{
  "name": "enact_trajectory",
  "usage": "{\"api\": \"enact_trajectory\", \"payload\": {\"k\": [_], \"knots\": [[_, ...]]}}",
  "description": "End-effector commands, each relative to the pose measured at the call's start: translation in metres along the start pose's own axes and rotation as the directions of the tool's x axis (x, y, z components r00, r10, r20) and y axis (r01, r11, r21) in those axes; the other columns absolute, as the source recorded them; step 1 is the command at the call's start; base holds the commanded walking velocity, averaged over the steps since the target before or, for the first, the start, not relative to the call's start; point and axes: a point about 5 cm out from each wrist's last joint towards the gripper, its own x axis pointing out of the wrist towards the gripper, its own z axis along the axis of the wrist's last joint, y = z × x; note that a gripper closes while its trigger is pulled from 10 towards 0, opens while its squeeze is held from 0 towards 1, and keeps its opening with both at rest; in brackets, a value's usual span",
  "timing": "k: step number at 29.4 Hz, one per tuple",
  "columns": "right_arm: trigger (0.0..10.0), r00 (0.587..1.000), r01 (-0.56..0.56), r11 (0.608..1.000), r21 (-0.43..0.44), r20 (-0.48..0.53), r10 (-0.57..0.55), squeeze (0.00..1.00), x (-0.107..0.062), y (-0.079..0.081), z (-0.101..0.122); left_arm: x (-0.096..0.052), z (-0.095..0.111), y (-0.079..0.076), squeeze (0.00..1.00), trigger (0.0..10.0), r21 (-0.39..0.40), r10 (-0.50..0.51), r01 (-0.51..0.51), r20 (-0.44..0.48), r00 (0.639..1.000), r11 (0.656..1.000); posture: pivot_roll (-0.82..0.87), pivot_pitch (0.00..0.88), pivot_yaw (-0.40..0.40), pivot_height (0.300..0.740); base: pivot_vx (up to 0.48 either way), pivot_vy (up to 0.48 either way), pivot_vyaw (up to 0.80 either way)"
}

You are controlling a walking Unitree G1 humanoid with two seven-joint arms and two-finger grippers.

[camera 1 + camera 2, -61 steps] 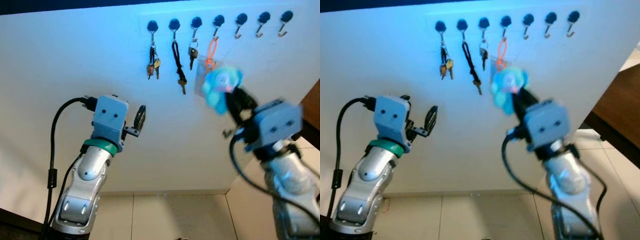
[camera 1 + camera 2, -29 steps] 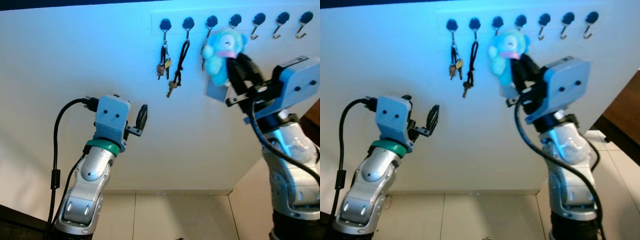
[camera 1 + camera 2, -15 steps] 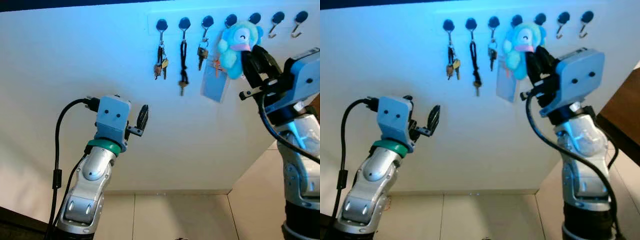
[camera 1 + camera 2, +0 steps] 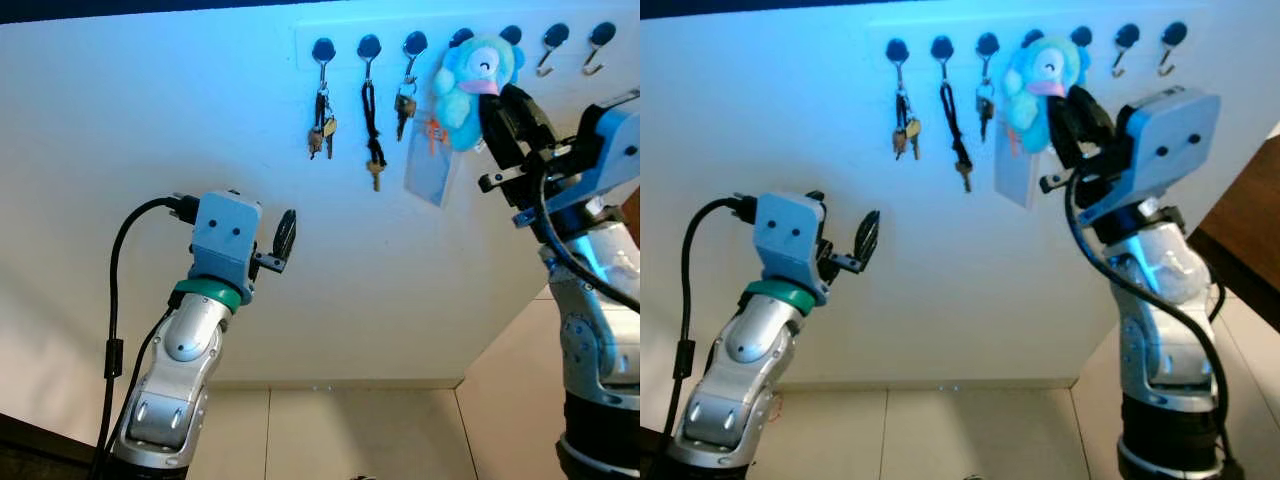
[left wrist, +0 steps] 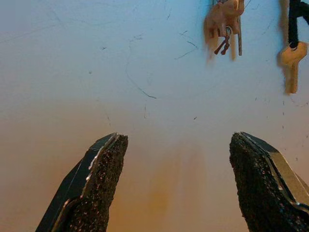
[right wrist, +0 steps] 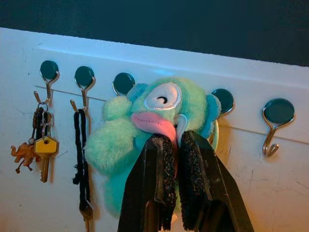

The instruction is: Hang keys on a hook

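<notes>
My right gripper [image 6: 174, 145] has its fingers pinched nearly together on a teal plush [image 6: 149, 130] with a pink beak, held up against the white hook rail [image 6: 241, 77]. I see seven round-capped hooks; one [image 6: 277, 118] hangs bare beside the plush. At the far end a key bunch [image 6: 36, 145] with a yellow-headed key hangs from one hook, a black strap [image 6: 81, 159] from the next.
</notes>
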Motion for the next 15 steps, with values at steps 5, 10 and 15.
{"api": "enact_trajectory", "payload": {"k": [5, 10, 15], "knots": [[10.0, 1.000, -0.006, 0.998, 0.070, -0.005, 0.006, 0.00, -0.007, 0.001, 0.000, -0.003, -0.004, 0.004, 0.00, 10.0, 0.015, 0.012, -0.012, -0.017, 1.000, 1.000, -0.19, 0.078, 0.137, 0.740, 0.000, 0.000, 0.00], [10.0, 0.999, 0.043, 0.996, 0.080, -0.001, -0.043, 0.00, -0.013, -0.007, 0.004, -0.002, -0.004, 0.004, 0.00, 10.0, 0.014, 0.008, -0.008, -0.017, 1.000, 1.000, -0.19, 0.079, 0.141, 0.740, 0.000, 0.000, 0.00], [10.0, 0.998, 0.062, 0.996, 0.070, -0.001, -0.062, 0.00, -0.016, -0.013, 0.007, -0.002, -0.005, 0.004, 0.00, 10.0, 0.014, 0.006, -0.005, -0.018, 1.000, 1.000, -0.19, 0.079, 0.143, 0.740, 0.000, 0.000, 0.00]]}}
